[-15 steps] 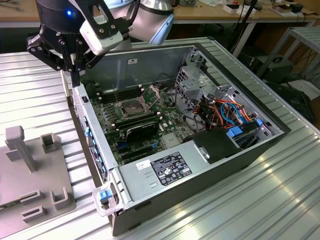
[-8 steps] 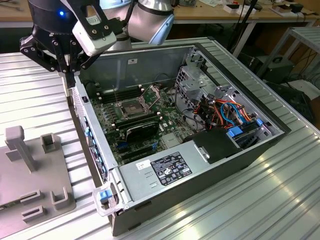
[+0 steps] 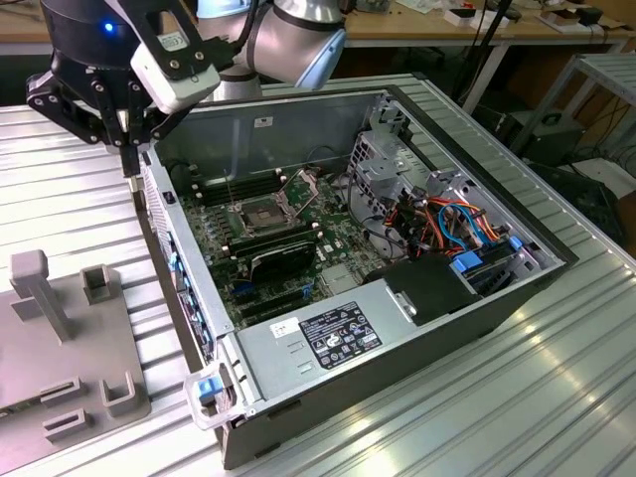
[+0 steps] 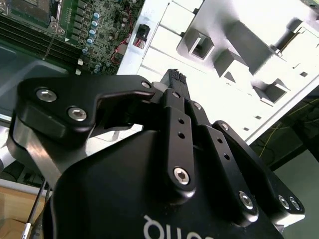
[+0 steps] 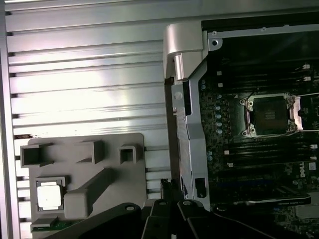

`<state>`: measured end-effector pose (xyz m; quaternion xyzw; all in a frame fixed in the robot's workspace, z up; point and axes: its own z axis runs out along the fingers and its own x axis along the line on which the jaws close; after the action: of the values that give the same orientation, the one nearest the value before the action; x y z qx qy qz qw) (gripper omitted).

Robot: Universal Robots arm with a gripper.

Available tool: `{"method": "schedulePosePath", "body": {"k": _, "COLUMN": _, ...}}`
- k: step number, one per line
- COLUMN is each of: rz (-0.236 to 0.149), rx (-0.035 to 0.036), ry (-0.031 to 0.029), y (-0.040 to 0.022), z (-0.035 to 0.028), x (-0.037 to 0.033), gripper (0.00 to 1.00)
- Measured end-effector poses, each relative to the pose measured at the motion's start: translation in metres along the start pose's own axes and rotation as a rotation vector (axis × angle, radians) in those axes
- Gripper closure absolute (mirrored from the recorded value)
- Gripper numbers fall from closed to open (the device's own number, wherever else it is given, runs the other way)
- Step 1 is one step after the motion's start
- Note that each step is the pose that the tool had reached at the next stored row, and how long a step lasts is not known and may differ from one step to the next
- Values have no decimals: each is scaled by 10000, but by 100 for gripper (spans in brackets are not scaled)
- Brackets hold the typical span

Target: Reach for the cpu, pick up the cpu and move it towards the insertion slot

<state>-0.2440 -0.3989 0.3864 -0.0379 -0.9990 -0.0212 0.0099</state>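
The cpu [image 5: 50, 194] is a pale silvery square lying flat in a recess at one corner of the grey fixture plate [image 5: 114, 169]. The insertion slot [image 3: 259, 212] is a metal-framed socket with a dark centre [image 5: 270, 115] on the motherboard inside the open computer case. My gripper [image 3: 130, 167] hangs over the ribbed aluminium table, just outside the case's rear wall, between the fixture and the case. Its black fingers [image 4: 174, 82] meet at the tips and hold nothing. In the first wrist view the gripper [image 5: 166, 185] is well apart from the cpu.
The case's rear wall [image 3: 179, 268] stands right beside the gripper. The fixture plate [image 3: 70, 348] carries upright posts and brackets. Inside the case are a black card [image 3: 283, 253], a power supply [image 3: 333, 333] and a drive cage with coloured cables [image 3: 447, 224].
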Motion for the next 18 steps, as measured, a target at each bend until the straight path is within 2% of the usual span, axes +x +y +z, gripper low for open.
{"method": "schedulePosePath", "body": {"k": 1, "rz": 1, "rx": 1, "ry": 17, "y": -4, "z": 3, "x": 51, "gripper": 89}}
{"method": "schedulePosePath", "body": {"k": 18, "rz": 4, "rx": 5, "ry": 79, "y": -20, "z": 18, "x": 255, "gripper": 89}}
